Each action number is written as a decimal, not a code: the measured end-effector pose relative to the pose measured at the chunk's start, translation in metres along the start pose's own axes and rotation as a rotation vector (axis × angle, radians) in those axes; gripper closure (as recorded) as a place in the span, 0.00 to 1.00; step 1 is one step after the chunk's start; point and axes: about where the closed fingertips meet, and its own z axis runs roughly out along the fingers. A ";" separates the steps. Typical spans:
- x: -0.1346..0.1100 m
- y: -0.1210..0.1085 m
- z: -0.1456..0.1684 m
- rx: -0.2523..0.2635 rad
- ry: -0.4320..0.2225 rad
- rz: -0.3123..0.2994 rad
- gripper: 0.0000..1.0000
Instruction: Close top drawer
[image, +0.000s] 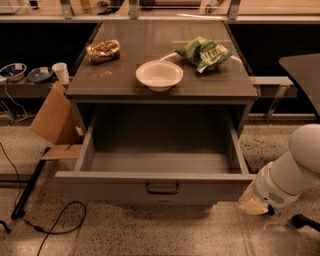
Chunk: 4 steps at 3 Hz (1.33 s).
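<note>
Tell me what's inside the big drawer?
Nothing shows on the drawer floor; the front panel hides its nearest strip. The gripper is outside, by the front's right corner.

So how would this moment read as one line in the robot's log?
top drawer: open, empty | pincer: low beside drawer's front right corner, contact unclear | cabinet top: white bowl, green bag, brown bag
</note>
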 end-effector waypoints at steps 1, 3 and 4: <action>-0.016 -0.012 0.013 -0.001 0.015 -0.049 1.00; -0.031 -0.043 0.017 0.026 0.056 -0.096 0.82; -0.044 -0.060 0.012 0.054 0.069 -0.125 0.58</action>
